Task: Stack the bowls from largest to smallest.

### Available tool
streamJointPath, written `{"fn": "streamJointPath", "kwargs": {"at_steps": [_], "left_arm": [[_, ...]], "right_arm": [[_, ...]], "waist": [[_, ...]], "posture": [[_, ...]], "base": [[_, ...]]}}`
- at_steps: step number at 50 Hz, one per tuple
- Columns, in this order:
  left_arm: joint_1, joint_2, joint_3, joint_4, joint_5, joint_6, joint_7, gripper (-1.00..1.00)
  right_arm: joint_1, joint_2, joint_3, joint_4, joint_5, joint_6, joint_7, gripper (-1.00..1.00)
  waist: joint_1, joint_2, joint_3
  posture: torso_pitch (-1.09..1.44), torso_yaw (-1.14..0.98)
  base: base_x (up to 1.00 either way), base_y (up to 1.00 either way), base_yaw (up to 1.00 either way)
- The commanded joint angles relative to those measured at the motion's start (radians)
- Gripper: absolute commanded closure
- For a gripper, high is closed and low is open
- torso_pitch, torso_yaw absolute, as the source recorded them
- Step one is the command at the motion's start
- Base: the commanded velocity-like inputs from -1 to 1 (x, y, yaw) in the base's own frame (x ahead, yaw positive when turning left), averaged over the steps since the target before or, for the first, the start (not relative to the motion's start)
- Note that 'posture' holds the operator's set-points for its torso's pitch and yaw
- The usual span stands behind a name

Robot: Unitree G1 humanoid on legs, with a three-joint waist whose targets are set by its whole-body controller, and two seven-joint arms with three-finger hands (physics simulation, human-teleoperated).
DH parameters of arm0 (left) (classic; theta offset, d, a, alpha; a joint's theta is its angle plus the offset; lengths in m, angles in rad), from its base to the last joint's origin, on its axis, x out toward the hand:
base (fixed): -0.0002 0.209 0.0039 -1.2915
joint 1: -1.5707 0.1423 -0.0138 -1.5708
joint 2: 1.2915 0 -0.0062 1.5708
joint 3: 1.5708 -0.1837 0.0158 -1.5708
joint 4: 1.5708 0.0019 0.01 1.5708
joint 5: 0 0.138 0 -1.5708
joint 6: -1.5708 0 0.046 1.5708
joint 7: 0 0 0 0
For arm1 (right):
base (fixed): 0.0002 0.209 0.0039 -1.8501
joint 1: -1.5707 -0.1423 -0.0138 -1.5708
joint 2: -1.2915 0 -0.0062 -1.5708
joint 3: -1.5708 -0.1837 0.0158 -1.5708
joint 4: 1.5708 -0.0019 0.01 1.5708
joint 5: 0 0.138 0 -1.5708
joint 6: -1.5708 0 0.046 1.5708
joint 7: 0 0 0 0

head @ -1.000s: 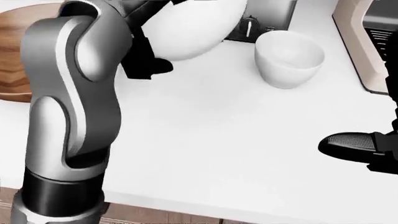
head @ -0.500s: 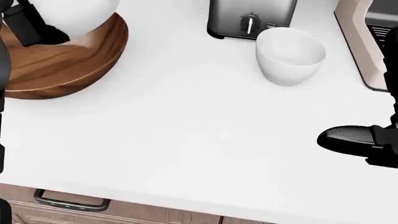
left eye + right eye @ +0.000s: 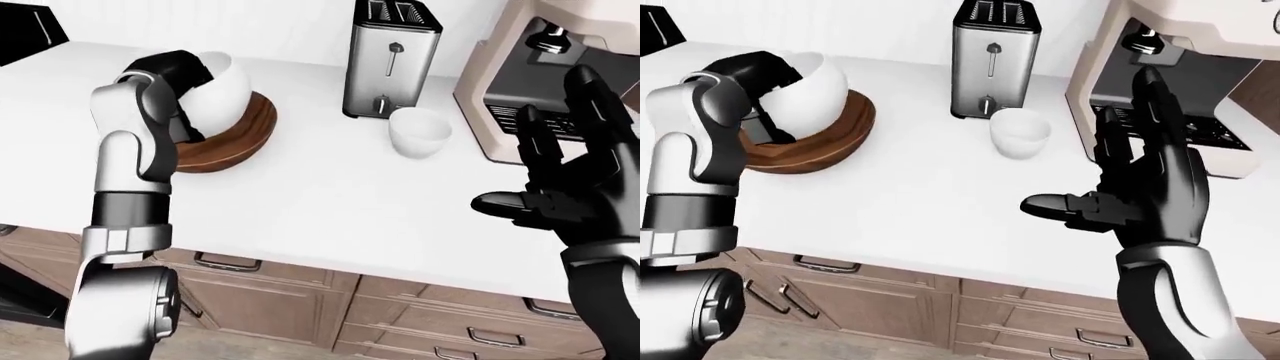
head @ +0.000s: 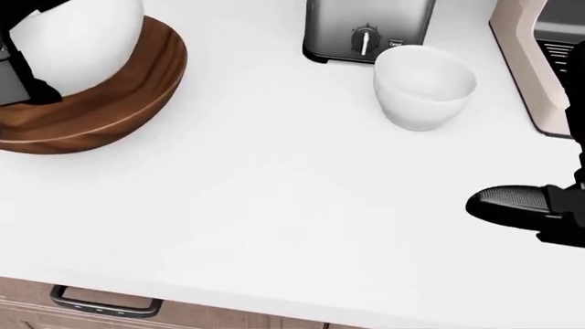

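Observation:
A large wooden bowl stands on the white counter at the left. My left hand is shut on the rim of a medium white bowl. It holds that bowl tilted, its underside resting in the wooden bowl; the head view shows it at top left. A small white bowl stands upright next to the toaster. My right hand is open and empty, fingers spread, above the counter's near edge at the right.
A steel toaster stands behind the small bowl. A beige coffee machine fills the right end of the counter. Wooden drawers with handles run below the counter edge.
My left arm has swung left with the white bowl, from the counter's middle to the wooden bowl, and lowered it in. The right hand has stayed put.

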Motion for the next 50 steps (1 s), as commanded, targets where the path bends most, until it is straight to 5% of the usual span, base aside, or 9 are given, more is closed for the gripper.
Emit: {"fn": "streamJointPath", "kwargs": {"at_steps": [1,19,34,50], "left_arm": [[-0.041,0.012,0.014,-0.046,0.004,-0.004,0.019,0.98],[0.003,0.009,0.013,-0.015,-0.001,-0.016,0.049,0.62],[0.001,0.017,0.015,-0.013,0.016,-0.026,0.049,-0.1],[-0.019,0.045,0.027,-0.103,0.027,-0.028,-0.045,-0.46]], "right_arm": [[-0.02,-0.011,-0.009,-0.022,-0.005,-0.025,0.002,-1.0],[-0.019,0.013,0.006,0.008,-0.065,-0.049,0.048,-1.0],[-0.02,0.012,-0.008,0.0,-0.049,-0.038,0.037,-1.0],[-0.046,-0.03,-0.034,-0.013,0.028,-0.009,-0.02,-1.0]], "waist": [[0.0,0.004,-0.027],[0.0,0.007,-0.03],[0.001,0.007,-0.032],[0.001,0.006,-0.031]], "posture": [[0.0,0.0],[0.0,0.0],[0.0,0.0],[0.0,0.0]], "base": [[0.0,0.0,0.0],[0.0,0.0,0.0],[0.0,0.0,0.0],[0.0,0.0,0.0]]}}
